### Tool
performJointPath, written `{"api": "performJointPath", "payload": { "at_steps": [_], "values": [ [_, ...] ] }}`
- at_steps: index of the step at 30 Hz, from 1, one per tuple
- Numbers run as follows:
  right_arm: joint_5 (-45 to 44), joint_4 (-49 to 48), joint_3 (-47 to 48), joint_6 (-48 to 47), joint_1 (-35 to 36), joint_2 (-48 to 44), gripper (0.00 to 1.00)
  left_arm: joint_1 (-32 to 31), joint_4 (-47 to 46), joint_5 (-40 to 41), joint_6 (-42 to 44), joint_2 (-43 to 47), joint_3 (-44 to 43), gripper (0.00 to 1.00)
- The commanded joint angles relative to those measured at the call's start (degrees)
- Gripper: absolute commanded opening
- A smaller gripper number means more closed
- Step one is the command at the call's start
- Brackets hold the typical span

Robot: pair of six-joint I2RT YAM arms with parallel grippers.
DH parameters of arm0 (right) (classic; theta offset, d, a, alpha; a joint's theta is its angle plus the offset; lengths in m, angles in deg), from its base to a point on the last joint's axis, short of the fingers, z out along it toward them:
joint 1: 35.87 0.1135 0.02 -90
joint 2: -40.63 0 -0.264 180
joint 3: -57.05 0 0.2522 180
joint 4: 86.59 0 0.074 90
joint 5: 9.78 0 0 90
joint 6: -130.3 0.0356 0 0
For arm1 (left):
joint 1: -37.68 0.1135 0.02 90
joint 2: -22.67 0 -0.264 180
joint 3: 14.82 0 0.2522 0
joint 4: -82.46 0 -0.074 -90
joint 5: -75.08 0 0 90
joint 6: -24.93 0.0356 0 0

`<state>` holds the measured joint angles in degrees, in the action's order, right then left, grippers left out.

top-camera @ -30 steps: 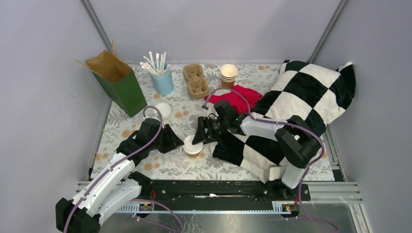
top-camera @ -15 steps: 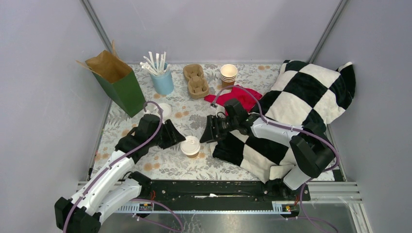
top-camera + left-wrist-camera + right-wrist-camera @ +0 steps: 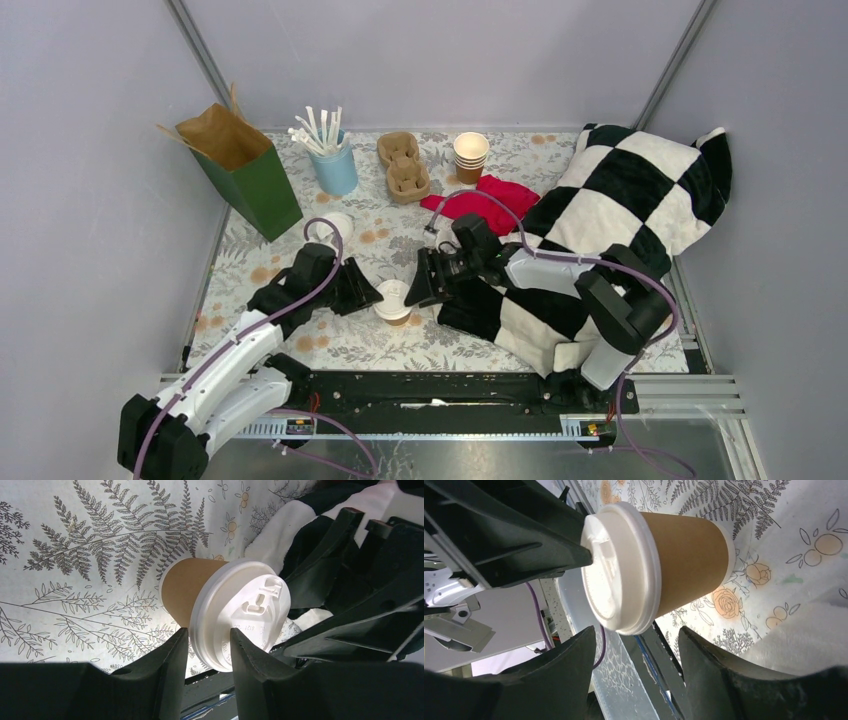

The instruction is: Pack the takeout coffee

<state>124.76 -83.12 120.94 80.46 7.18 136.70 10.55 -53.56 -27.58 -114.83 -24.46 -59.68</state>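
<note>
The white lid (image 3: 250,615) of the takeout coffee (image 3: 187,597) carries tiny embossed characters near its rim, too small to read; no other lettering shows.

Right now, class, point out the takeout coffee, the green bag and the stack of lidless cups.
takeout coffee (image 3: 393,296): top external view, on its white lid.
green bag (image 3: 256,192): top external view, on its green side.
stack of lidless cups (image 3: 471,149): top external view, inside the top cup.

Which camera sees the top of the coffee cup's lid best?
The left wrist view: the lid faces the camera, its sip tab clear. The right wrist view shows it slanted; the top view shows it tiny.
</note>
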Motion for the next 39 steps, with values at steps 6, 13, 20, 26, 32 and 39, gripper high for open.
{"api": "performJointPath", "payload": {
  "at_steps": [6, 13, 20, 26, 32, 39],
  "values": [
    [1.2, -5.4, 1.7, 1.2, 1.2, 4.8, 0.58, -0.1, -3.4, 0.4, -0.4, -0.5, 1.8, 0.40],
    [-2.2, -6.9, -1.1, 1.0, 1.1, 8.0, 0.53, -0.2, -2.4, 2.8, -1.4, -0.2, 3.9, 0.36],
    [-3.4, -5.9, -2.0, 0.1, 1.1, 7.6, 0.54, -0.2, -3.0, 2.8, -2.1, 1.4, 4.4, 0.37],
    [-2.3, -1.5, 3.0, 0.0, 0.6, 2.9, 0.68, -0.2, -2.6, 1.2, 0.0, 0.2, -0.8, 0.48],
    [-1.5, -0.7, 4.8, 0.0, -1.0, 3.3, 0.75, -0.1, -1.9, 2.4, 1.2, -0.4, -4.6, 0.57],
    [-0.1, -4.9, 5.5, 2.3, -2.0, 6.1, 0.73, -0.1, -2.7, 5.5, 2.4, -3.7, -3.7, 0.56]
  ]
}}
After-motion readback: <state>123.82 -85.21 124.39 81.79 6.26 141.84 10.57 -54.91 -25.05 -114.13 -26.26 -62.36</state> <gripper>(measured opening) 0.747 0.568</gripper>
